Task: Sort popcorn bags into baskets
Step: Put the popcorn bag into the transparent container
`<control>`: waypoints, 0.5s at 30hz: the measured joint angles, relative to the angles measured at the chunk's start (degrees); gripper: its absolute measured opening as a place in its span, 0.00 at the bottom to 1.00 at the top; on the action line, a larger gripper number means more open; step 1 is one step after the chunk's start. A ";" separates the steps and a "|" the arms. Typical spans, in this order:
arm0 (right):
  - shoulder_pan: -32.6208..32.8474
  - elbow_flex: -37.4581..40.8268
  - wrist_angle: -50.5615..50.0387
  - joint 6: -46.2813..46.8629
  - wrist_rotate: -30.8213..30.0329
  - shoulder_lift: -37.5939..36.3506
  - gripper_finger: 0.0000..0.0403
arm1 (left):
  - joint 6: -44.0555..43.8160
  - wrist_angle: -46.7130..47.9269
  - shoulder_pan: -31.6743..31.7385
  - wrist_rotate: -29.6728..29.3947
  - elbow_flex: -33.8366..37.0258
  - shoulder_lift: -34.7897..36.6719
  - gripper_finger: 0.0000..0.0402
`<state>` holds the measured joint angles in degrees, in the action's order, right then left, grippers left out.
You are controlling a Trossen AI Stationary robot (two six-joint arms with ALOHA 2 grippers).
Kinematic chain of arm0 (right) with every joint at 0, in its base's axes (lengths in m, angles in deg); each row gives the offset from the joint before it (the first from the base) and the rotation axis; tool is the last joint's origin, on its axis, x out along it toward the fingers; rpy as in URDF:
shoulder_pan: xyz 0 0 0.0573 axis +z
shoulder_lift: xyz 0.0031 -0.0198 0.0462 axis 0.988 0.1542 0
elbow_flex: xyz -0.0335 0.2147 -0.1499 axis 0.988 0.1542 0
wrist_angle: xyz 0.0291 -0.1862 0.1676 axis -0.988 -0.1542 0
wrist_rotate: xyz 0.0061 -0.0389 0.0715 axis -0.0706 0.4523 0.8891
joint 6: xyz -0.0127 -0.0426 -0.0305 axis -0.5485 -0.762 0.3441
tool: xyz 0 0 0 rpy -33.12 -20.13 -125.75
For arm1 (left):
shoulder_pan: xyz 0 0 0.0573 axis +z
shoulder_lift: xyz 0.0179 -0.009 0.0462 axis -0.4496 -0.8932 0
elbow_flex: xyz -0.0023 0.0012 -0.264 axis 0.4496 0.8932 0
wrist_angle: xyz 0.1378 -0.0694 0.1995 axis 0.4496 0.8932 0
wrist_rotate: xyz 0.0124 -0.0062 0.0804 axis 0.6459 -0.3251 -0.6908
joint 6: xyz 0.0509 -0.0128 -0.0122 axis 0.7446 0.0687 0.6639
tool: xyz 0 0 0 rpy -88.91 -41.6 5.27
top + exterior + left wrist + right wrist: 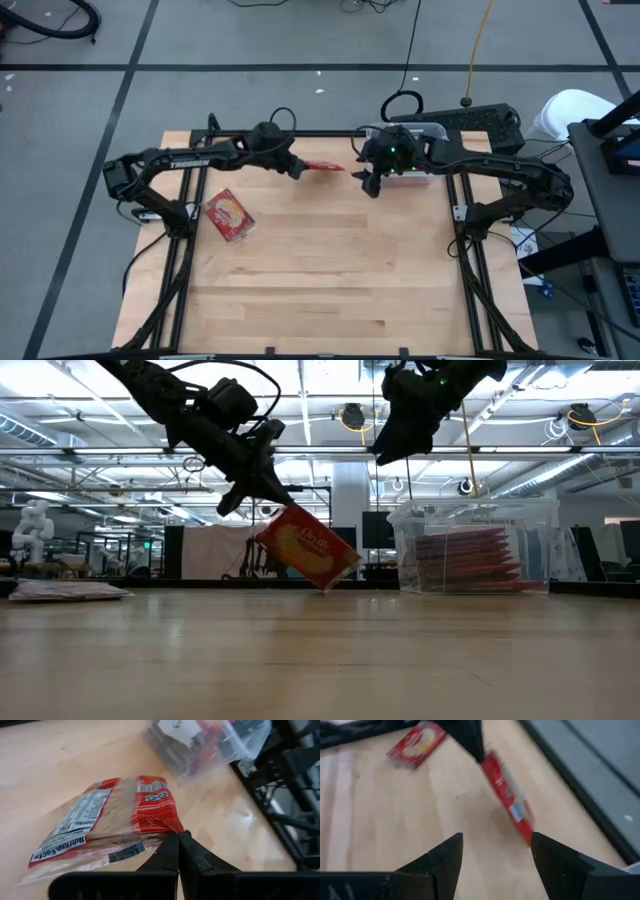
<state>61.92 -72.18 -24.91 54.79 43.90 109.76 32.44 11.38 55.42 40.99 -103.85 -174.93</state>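
A lone popcorn bag (228, 215) lies flat on the bench (330, 280) near the left edge, picture side up, well apart from both arms. Farther back, the left gripper (178, 838) has its fingers pinched tight on the corner seam of a second popcorn bag (308, 547), which hangs tilted above the wood, apparently clear of it, its free end dipping low. From that droop the packet looks light and floppy, its glossy film probably slick; the flat crimped seam along an edge seems the surest place to take hold, since a pinch on the puffy middle could slide off or crush the contents. Just beyond the held bag, the right gripper (496, 851) hovers with its fingers partly open and empty, facing the dangling packet as if ready to receive it. At the far edge stands the clear basket (474, 546), already stocked with a stack of red packets lying flat, leaving what appears to be little room for more.
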 joint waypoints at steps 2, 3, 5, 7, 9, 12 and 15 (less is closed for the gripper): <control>0.30 0.35 2.06 0.26 -1.70 0.51 0.56 | -0.81 -0.56 0.33 1.04 0.01 0.00 0.00; 0.57 0.19 3.18 0.18 -2.76 0.99 0.56 | -1.04 -0.67 0.42 1.19 0.00 0.00 0.00; 0.75 -1.24 3.68 -1.35 -4.63 2.74 0.56 | -1.10 -0.77 0.57 1.39 0.00 0.00 0.00; 0.80 -4.07 4.60 -2.43 -5.67 5.40 0.56 | -1.14 -0.79 0.91 2.24 0.00 0.00 0.00; 0.16 -7.18 4.22 -2.57 -5.48 8.66 0.56 | -1.66 -0.79 1.26 3.27 0.00 0.00 0.00; -0.37 -9.68 4.12 -4.54 -4.06 13.63 0.56 | -2.24 -0.86 1.38 3.47 0.00 0.00 0.00; -0.40 -10.12 5.18 -6.69 -3.92 17.80 0.56 | -2.38 -0.90 1.32 3.56 0.00 0.00 0.00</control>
<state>61.52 -82.30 -19.73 48.11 39.98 127.56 30.06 10.48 56.74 44.55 -103.85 -174.93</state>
